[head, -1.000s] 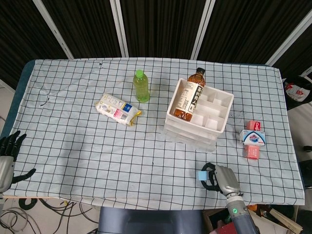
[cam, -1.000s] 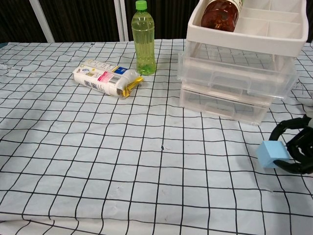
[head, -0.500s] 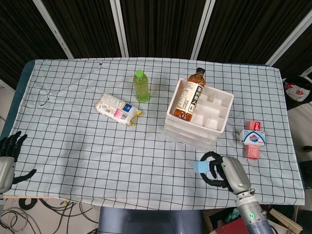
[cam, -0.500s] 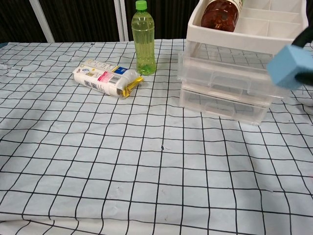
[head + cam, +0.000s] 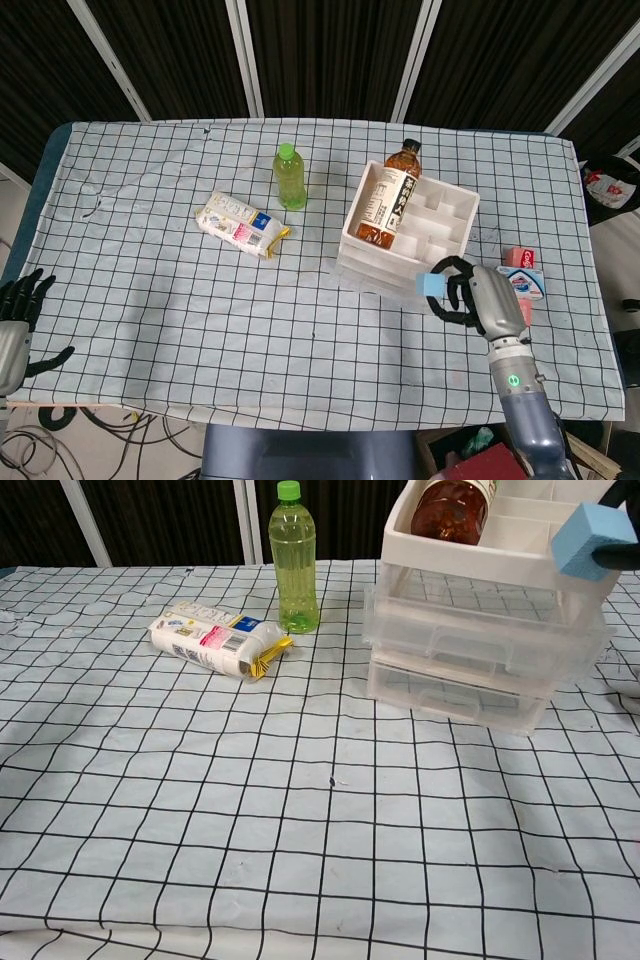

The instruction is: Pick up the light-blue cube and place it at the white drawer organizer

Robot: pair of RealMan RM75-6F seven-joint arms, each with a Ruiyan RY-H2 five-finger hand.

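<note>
Light-blue cube [image 5: 436, 284] has risen in right hand [image 5: 478, 299] beside white drawer organizer [image 5: 445, 244].

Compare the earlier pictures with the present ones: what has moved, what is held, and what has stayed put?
The right hand, already holding the light-blue cube, has lifted it off the cloth and carried it up to the near edge of the white drawer organizer; the cube is not yet released. The left hand, brown bottle, green bottle and snack packet stayed put.
</note>
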